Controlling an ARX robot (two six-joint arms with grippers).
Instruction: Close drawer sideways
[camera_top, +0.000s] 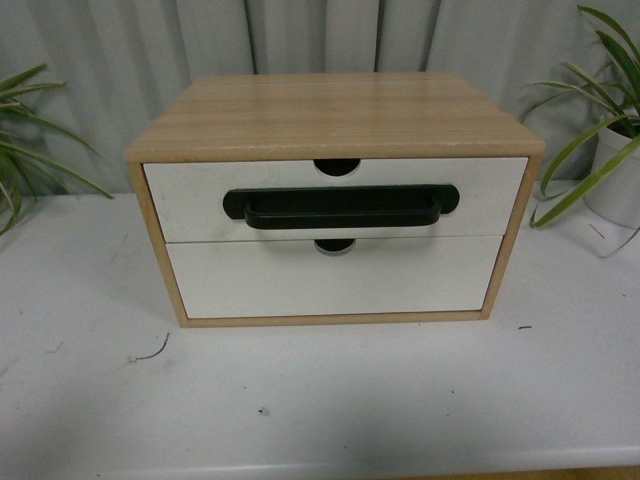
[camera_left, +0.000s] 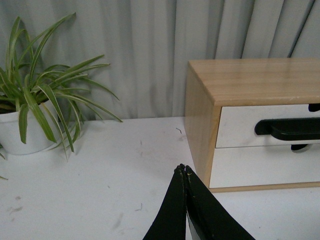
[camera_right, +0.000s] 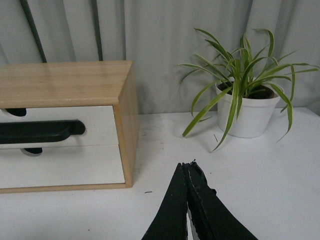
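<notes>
We judge the drawer closed, flush in the cabinet; our left gripper and right gripper hang before it, pinched together, empty.

Light-wood cabinet centred on white bench, white bar-handled drawer above plain white drawer; leafy green plant left, white-potted plant right.

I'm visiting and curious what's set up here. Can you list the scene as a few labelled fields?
Cabinet: wooden, two white drawers, on a white table
Drawer: upper, black handle, looks pushed in
Lower drawer: no handle, shut
Left end effector: shut, empty, clear of the cabinet
Right end effector: shut, empty, clear of the cabinet
Plants: one potted each side
</notes>
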